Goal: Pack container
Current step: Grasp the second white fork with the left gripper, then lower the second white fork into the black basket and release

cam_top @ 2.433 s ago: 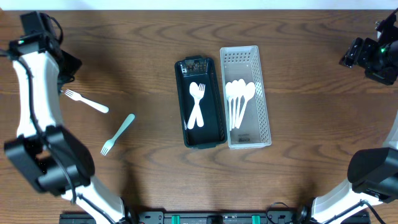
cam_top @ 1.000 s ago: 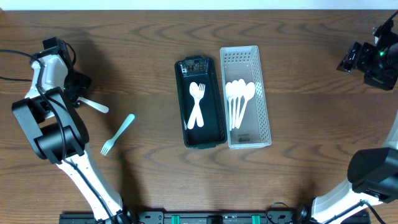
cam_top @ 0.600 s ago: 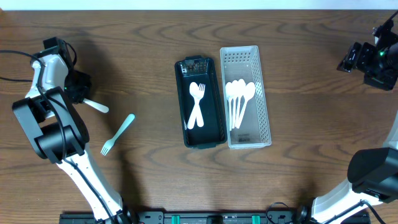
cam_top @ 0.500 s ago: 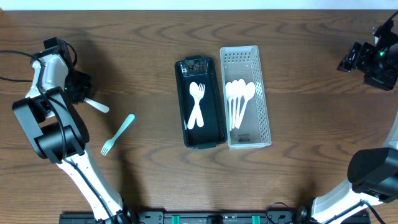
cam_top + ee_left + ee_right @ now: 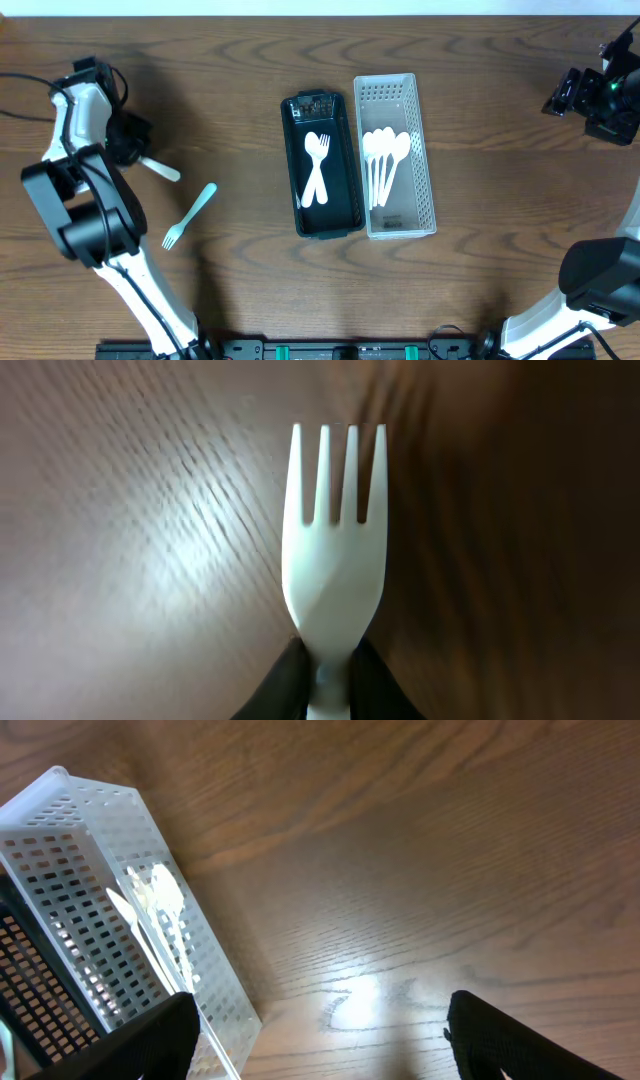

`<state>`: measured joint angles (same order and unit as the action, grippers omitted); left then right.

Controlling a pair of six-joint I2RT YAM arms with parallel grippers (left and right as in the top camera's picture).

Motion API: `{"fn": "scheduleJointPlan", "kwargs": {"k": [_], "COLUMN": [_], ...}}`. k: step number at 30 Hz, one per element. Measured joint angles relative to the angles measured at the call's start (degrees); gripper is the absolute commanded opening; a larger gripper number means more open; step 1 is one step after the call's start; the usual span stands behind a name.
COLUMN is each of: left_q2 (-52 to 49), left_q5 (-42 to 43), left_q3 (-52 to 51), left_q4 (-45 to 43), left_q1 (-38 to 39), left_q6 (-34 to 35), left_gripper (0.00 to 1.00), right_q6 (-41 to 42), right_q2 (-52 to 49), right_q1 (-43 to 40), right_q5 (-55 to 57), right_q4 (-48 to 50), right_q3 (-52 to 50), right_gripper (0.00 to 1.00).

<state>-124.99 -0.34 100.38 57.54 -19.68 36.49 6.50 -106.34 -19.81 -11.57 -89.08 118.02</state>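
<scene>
The left gripper (image 5: 325,682) has its 2 dark fingers (image 5: 280,685) pinched tight on the neck of a white fork (image 5: 333,550), at the bottom centre of the left wrist view, with the 4 tines pointing up the frame over blurred wood grain (whether the fork touches the table (image 5: 150,560) cannot be told). In the overhead view this gripper sits at the far left, the fork's handle (image 5: 161,168) poking out toward the lower right. A teal fork (image 5: 190,215) lies loose just below and to the right of it. The right gripper (image 5: 320,1040) stands wide open with nothing between its fingers (image 5: 150,1035), in the upper right of the overhead view. At centre frame, the black container (image 5: 337,215) holds a white spoon and a white fork. Touching its right side, a white basket (image 5: 385,90) holds a fan of white spoons (image 5: 384,160).
</scene>
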Motion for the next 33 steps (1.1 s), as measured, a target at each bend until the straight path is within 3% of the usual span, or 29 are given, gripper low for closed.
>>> {"fn": "scheduleJointPlan", "kwargs": {"k": [6,13,22,33], "left_q2": [20.5,32.2,26.8,14.4], "left_q5": [0.0,0.5,0.6,1.3], "left_q3": [0.4,1.6,1.5,1.5], "left_q4": [0.4,1.1,6.1,5.4], "left_q1": [9.5,27.8,43.6,48.4], "left_q6": [-6.9,-16.9,-30.5,-30.1], "left_gripper": [0.12,0.11,0.06,0.06], "right_q6": [0.0,0.0,0.0,0.0], "right_q2": [0.0,0.0,0.0,0.0], "right_q1": [0.0,0.0,0.0,0.0], "right_q5": [0.0,0.0,0.0,0.0], "right_q4": [0.0,0.0,0.0,-0.3], "right_q3": [0.0,0.0,0.0,0.0], "right_gripper": [0.83,0.83,0.83,0.83]}}
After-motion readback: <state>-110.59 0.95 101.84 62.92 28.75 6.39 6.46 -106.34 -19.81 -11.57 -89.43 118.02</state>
